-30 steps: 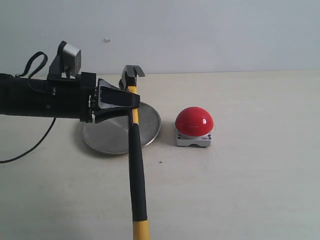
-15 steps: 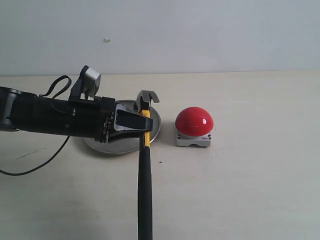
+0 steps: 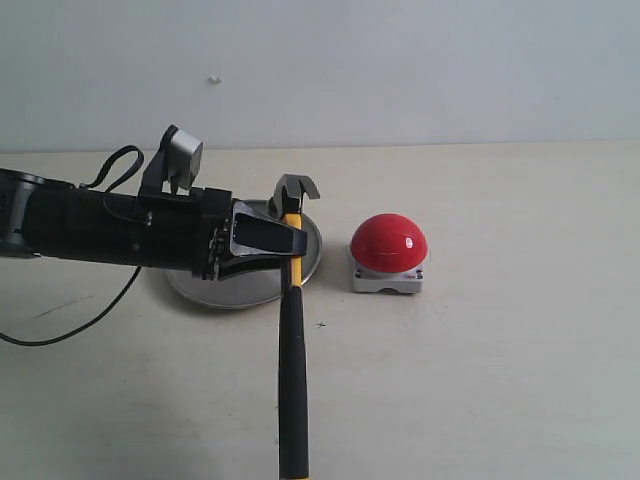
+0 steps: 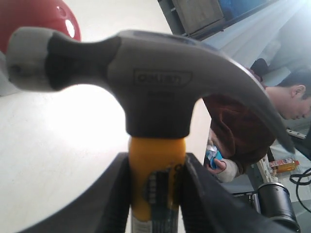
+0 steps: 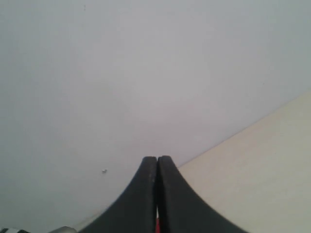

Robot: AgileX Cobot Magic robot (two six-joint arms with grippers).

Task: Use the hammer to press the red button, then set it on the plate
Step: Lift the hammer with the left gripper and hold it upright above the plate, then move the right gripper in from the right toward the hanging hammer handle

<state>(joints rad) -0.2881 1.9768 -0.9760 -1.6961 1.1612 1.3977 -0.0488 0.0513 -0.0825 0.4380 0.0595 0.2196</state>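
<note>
My left gripper is shut on the hammer's yellow neck, just under the steel head. The black handle runs toward the front edge of the exterior view. The head hangs over the right rim of the silver plate, left of the red button and apart from it. In the left wrist view the hammer head fills the frame, my left gripper clamps the yellow neck, and a piece of the red button shows behind. My right gripper is shut with nothing between its fingers; it is out of the exterior view.
The pale table runs to a grey-white wall behind. A black cable trails from the left arm across the table's left side. In the left wrist view a person and clutter appear beyond the table.
The left arm swung the hammer right and lower, from over the plate's middle to its right rim, closer to the button. In the last half second it barely shifted.
</note>
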